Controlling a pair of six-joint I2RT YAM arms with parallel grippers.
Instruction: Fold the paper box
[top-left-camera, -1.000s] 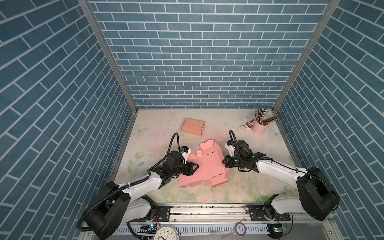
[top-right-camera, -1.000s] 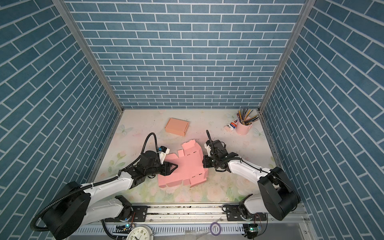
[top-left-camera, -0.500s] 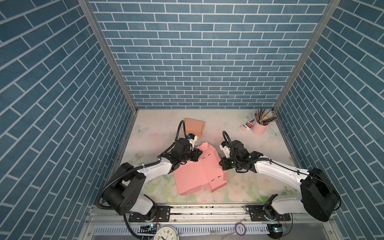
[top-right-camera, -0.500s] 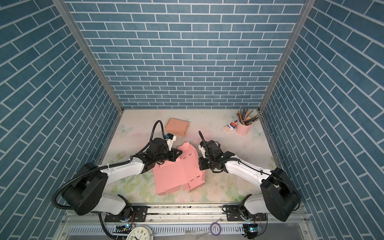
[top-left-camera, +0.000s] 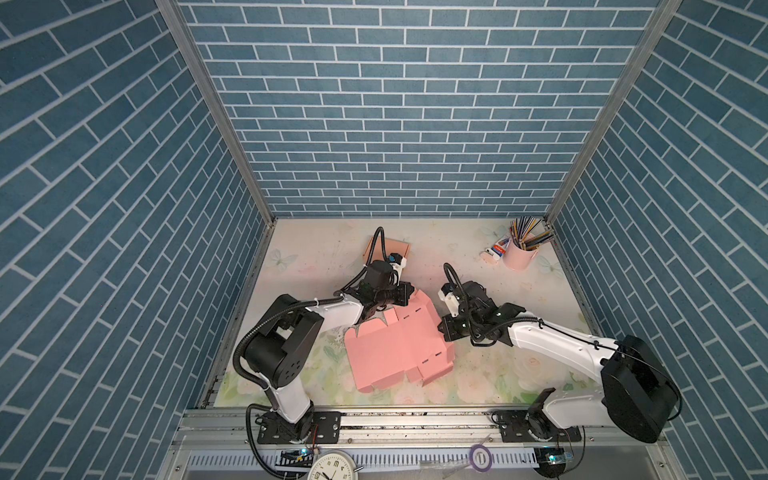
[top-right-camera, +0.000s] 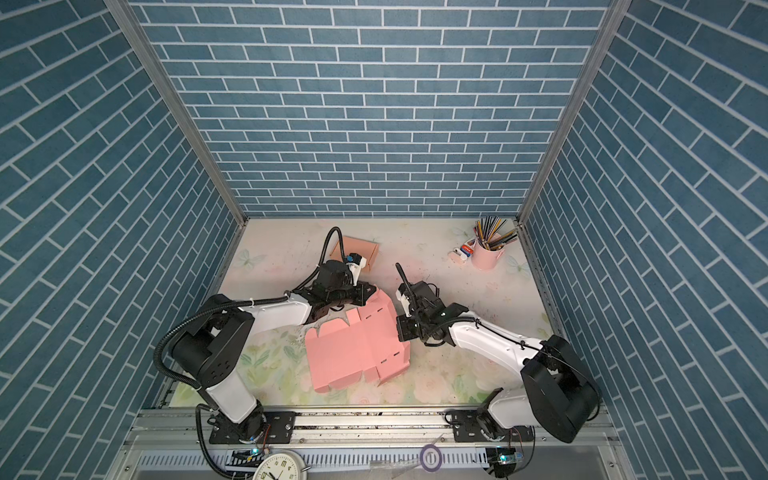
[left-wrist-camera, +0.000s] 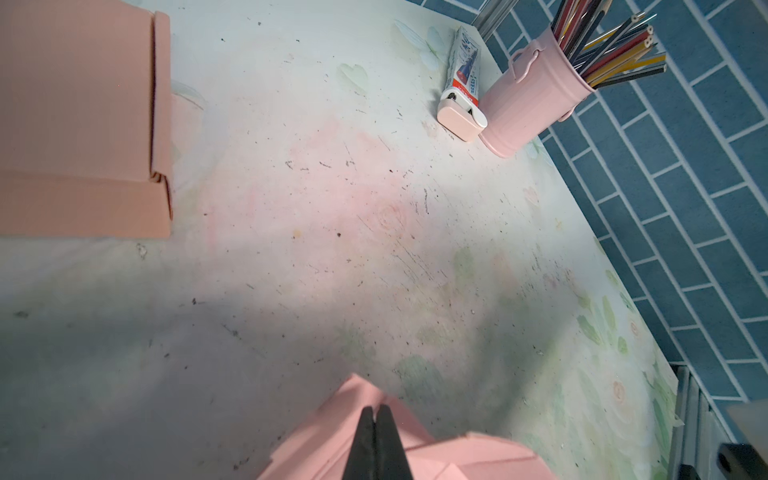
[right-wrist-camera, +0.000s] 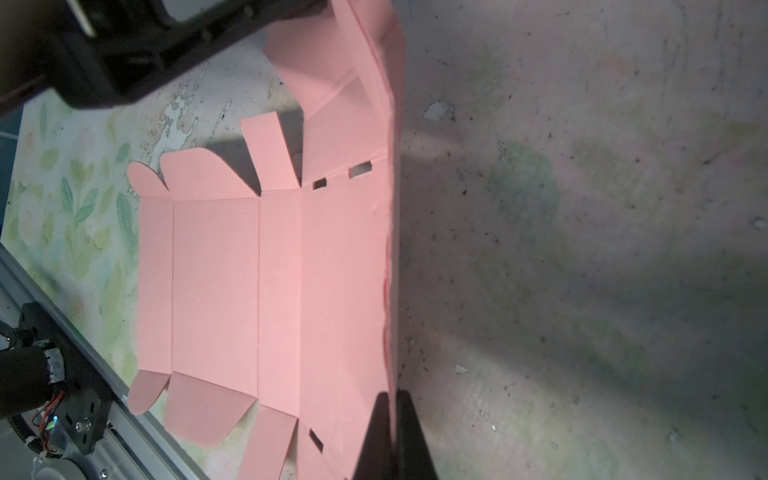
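The pink paper box (top-left-camera: 395, 345) (top-right-camera: 353, 349) lies as a mostly flat cut-out in the middle of the table, its right side panel raised upright. My left gripper (top-left-camera: 409, 291) (top-right-camera: 370, 291) sits at the sheet's far corner, shut on a folded flap; in the left wrist view its fingertips (left-wrist-camera: 377, 409) pinch the pink flap (left-wrist-camera: 324, 436). My right gripper (top-left-camera: 442, 330) (top-right-camera: 400, 332) is shut on the raised right panel; in the right wrist view the panel's edge runs between its fingertips (right-wrist-camera: 392, 392), with the rest of the sheet (right-wrist-camera: 282, 270) spread flat beyond.
A folded peach box (top-left-camera: 390, 249) (left-wrist-camera: 75, 104) stands behind the left gripper. A pink cup of pencils (top-left-camera: 519, 257) (left-wrist-camera: 528, 104) and a glue tube (top-left-camera: 496, 251) (left-wrist-camera: 463, 75) sit at the back right. A metal rail (top-left-camera: 415, 415) runs along the front.
My left gripper left the sheet's left side, went to its far corner and shut on a flap. The sheet shifted and turned. The right gripper stayed shut on the right panel.
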